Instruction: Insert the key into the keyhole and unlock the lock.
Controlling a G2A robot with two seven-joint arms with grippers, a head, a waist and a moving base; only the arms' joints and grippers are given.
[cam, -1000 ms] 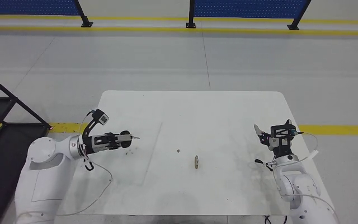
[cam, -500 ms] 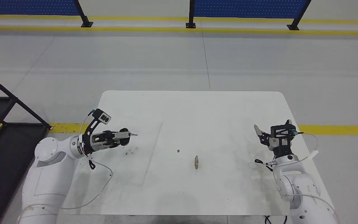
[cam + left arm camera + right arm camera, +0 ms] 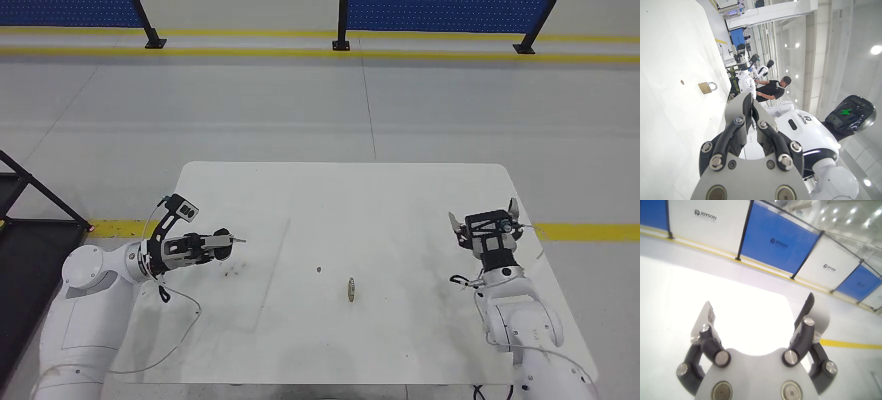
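1. White table (image 3: 400,200): it carried the work piece. The left pincer sat over its left edge region and the right pincer over its right edge region.
2. Left pincer (image 3: 237,241) (image 3: 751,98): it was clenched, with the ribbed pads close together near the tips and a gap between them further back. I could not tell whether anything thin was pinched between them. It was held above the table surface with its tips aimed across the table toward the right pincer.
3. Right pincer (image 3: 483,215) (image 3: 758,299): it was released, fingers spread wide with nothing between them. It was held above the table near the right edge, tips aimed toward the far side.
4. Padlock (image 3: 351,289) (image 3: 707,87): it had a brass body and a silver shackle, and the shackle appeared seated in the body. It rested on the table ahead of the left pincer's tips and well apart from them. It lay between the two pincers, a little closer to the left one, and neither pincer touched it.
5. Small dark fleck (image 3: 318,268) (image 3: 682,81): it lay on the table between the left pincer and the padlock, near the padlock but apart from it. It was too small to identify.
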